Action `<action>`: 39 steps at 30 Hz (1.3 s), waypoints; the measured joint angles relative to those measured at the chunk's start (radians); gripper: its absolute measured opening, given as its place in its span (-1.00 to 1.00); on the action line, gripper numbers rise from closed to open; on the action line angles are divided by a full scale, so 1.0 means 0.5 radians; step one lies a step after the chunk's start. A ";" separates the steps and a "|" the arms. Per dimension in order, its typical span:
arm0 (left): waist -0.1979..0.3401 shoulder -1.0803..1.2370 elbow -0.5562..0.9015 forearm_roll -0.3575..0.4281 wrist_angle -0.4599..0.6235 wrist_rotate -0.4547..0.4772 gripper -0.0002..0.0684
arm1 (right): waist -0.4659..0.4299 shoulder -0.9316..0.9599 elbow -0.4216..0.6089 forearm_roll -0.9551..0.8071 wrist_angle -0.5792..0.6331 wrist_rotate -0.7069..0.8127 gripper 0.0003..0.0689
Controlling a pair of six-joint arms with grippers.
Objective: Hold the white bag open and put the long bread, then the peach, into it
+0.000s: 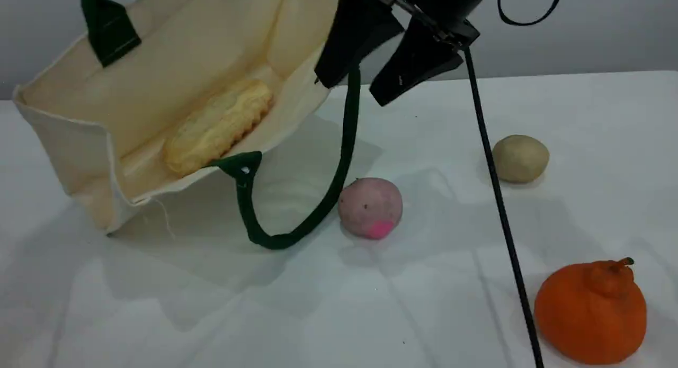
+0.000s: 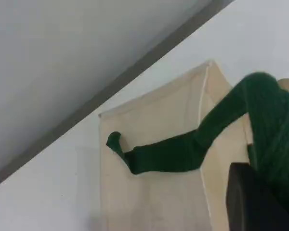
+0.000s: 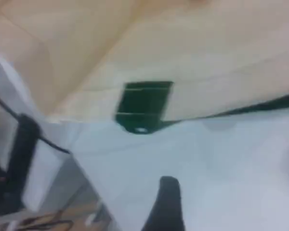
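The white bag (image 1: 132,87) lies tilted at the left, its mouth gaping toward the table's middle. The long bread (image 1: 220,125) rests inside it. Its upper green handle (image 2: 183,149) runs up out of the scene view, and in the left wrist view my left gripper is shut on that strap, with one dark fingertip (image 2: 255,202) showing. The peach (image 1: 371,207) sits on the table just right of the bag's lower handle (image 1: 339,172). My right gripper (image 1: 354,90) hangs open and empty above the bag's right rim and above the peach. Its wrist view shows a green rim patch (image 3: 144,106).
A beige potato-like lump (image 1: 520,158) lies at the right, and an orange fruit with a stem (image 1: 592,312) at the front right. A thin black cable (image 1: 503,214) slants down from the right arm between the peach and these two.
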 joint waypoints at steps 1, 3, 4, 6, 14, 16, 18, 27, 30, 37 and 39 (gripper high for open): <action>0.000 0.000 0.000 -0.002 0.000 0.000 -0.76 | 0.000 0.007 0.000 -0.039 -0.026 0.006 0.72; 0.000 0.000 0.000 -0.002 0.002 0.000 -0.76 | 0.000 0.021 0.000 -0.116 -0.081 0.039 0.72; 0.000 0.000 0.000 -0.002 0.002 0.000 -0.76 | 0.000 0.033 0.000 -0.141 -0.107 0.059 0.72; 0.000 0.000 0.000 -0.007 0.004 0.004 -0.76 | 0.000 0.062 0.000 -0.198 -0.161 0.065 0.72; 0.000 0.000 0.000 -0.006 0.006 0.006 -0.76 | 0.023 0.207 0.002 -0.225 -0.251 0.063 0.72; 0.000 0.000 0.000 -0.006 0.006 0.006 -0.76 | 0.024 0.244 0.002 -0.232 -0.263 0.063 0.72; 0.000 0.000 0.000 -0.002 0.006 0.003 -0.76 | 0.024 0.261 0.002 -0.236 -0.266 0.063 0.72; 0.000 0.000 0.000 0.196 0.004 -0.071 -0.76 | 0.061 0.316 0.002 -0.238 -0.380 0.063 0.72; 0.000 0.000 0.000 0.225 0.004 -0.097 -0.76 | 0.090 0.352 0.002 -0.234 -0.390 0.063 0.72; 0.041 0.000 0.000 0.227 0.003 -0.109 -0.76 | 0.153 0.397 0.002 -0.233 -0.504 0.063 0.72; 0.041 0.000 0.000 0.192 0.005 -0.109 -0.76 | 0.159 0.397 0.002 -0.233 -0.562 0.063 0.72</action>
